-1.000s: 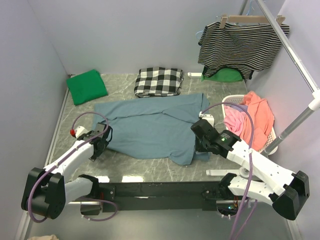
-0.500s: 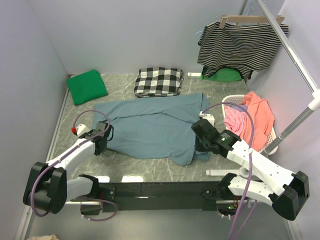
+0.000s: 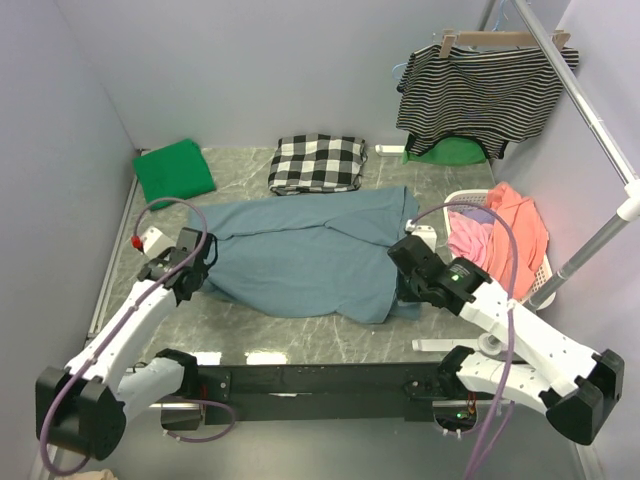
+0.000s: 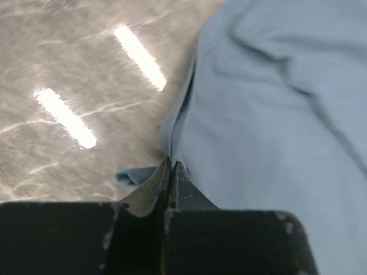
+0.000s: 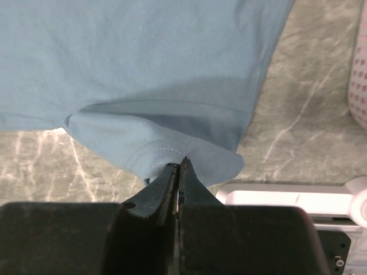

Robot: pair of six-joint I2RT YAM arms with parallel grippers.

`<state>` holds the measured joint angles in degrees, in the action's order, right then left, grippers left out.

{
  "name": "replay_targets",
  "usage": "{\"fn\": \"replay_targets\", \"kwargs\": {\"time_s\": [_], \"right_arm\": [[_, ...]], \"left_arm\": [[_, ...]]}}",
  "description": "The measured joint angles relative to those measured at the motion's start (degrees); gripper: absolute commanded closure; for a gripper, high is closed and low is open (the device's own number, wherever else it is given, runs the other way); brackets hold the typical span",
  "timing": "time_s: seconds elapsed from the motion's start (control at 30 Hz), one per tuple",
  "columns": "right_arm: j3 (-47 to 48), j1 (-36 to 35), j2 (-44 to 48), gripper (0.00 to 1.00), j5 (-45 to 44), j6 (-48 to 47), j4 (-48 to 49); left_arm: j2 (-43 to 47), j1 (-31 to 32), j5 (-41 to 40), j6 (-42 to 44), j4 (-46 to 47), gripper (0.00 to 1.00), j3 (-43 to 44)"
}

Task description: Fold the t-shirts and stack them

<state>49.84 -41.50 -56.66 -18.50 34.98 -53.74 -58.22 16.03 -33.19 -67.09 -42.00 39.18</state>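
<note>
Jaws on my left gripper have just shut on the left edge of the slate-blue t-shirt, mid-frame. My right gripper stays pinched on its lower-right corner. With both ends held, I judge folding can start. Upper left sits the green t-shirt.

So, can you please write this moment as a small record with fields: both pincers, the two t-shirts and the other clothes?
left pincer: shut on the left edge of the slate-blue t-shirt
right pincer: shut on a hem corner of the same shirt, at its near right
slate-blue t-shirt: spread on the table, wrinkled, not yet folded
green t-shirt: folded, far left corner, apart from the blue one
checked cloth: folded, beyond the blue shirt
striped top: on a hanger, far right
basket: right side, holds pink and orange clothes
</note>
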Motion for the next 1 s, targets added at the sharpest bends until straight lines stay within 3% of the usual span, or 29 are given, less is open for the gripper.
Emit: {"fn": "replay_targets", "kwargs": {"time_s": [0.33,0.5,0.6,0.63,0.7,0.73,0.9,1.0], "right_arm": [[3.9,0.1,5.0,1.00,-3.0,3.1,-5.6],[4.9,0.1,5.6,1.00,-4.7,4.6,-8.5],[5.4,0.2,4.2,1.00,-4.6,4.2,-8.5],[5.6,0.2,3.1,1.00,-4.6,4.1,-8.5],[5.7,0.2,0.8,1.00,-4.5,3.6,-8.3],[5.7,0.2,-0.1,1.00,-4.4,3.4,-8.3],[5.7,0.2,-1.7,1.00,-3.7,2.2,-7.2],[5.7,0.2,-1.9,1.00,-3.3,1.7,-6.6]], "left_arm": [[3.3,-0.5,3.4,3.0,-8.9,0.96,4.6],[2.9,-1.7,3.7,5.0,-12.5,0.83,7.2],[1.3,-2.6,4.7,7.1,-12.7,0.66,8.1],[0.3,-2.9,5.4,7.9,-12.7,0.53,8.1],[-1.4,-3.1,6.6,9.3,-12.7,0.46,8.1],[-2.3,-3.2,7.1,9.7,-12.7,0.37,8.1],[-3.4,-3.2,9.5,11.0,-12.4,0.36,8.1],[-3.0,-3.3,11.6,11.0,-11.9,0.40,8.0]]}}
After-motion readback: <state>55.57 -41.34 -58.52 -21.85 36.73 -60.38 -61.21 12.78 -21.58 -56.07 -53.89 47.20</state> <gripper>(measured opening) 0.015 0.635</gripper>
